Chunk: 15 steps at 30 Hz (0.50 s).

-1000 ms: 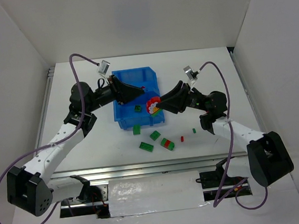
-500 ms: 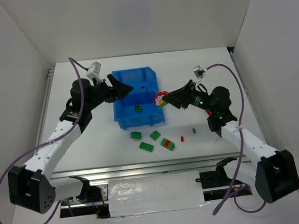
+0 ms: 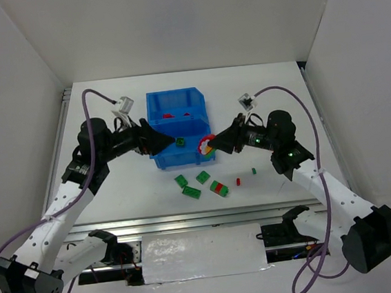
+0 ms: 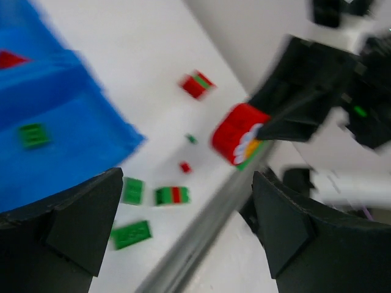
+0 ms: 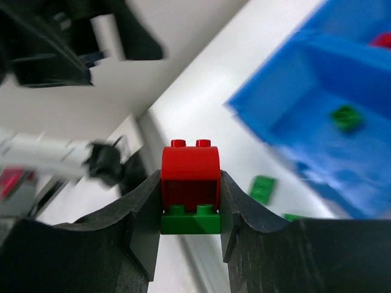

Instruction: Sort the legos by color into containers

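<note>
The blue bin [image 3: 177, 96] has two containers: the far one holds red legos [image 3: 168, 116], the near one a green lego [image 3: 180, 142]. My left gripper [image 3: 167, 142] stands open and empty at the bin's near left side, its fingers [image 4: 79, 226] wide apart. Beside the bin's right near corner, my right gripper [image 3: 213, 145] is shut on a red arched brick stacked on a green brick [image 5: 190, 183], also seen in the left wrist view [image 4: 238, 134]. Loose green legos [image 3: 191, 191] and a red-green pair [image 3: 219, 188] lie on the table in front of the bin.
A tiny red piece [image 3: 238, 181] and a tiny green piece [image 3: 254, 170] lie to the right of the loose bricks. A metal rail [image 3: 189, 220] runs along the table's near edge. White walls close in both sides.
My left gripper has opened wide and drawn back from over the bin toward its near left side. The right gripper still holds the red-green brick and has shifted only slightly.
</note>
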Available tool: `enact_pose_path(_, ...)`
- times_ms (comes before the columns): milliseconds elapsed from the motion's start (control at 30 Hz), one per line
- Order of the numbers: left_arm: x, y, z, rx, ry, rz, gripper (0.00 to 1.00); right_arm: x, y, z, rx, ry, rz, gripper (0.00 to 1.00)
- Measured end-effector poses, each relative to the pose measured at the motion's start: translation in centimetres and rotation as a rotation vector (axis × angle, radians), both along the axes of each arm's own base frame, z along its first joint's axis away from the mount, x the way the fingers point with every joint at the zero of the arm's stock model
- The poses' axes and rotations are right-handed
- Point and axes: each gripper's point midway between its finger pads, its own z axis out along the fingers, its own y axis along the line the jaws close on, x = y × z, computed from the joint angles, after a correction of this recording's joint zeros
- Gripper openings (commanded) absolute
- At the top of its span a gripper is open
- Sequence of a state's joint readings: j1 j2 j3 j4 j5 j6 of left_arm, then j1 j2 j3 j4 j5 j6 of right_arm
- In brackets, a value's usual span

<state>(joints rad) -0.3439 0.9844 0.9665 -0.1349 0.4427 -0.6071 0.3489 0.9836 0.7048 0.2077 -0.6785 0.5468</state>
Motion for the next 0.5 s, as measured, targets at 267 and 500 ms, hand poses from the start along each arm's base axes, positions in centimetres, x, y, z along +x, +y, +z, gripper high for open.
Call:
enact_pose_path(267,-8.7,-6.9,1.6,-0.129,-0.078,-0.569,0.98,-7.0,4.4,3.6,0.031,-0.11,0.36,0.0)
enact_pose_path(500,-11.0,-8.6,1.5,-0.133,-0.071,-0.696,0.86,-8.4,5.5,5.1,0.054,-0.156,0.43,0.0)
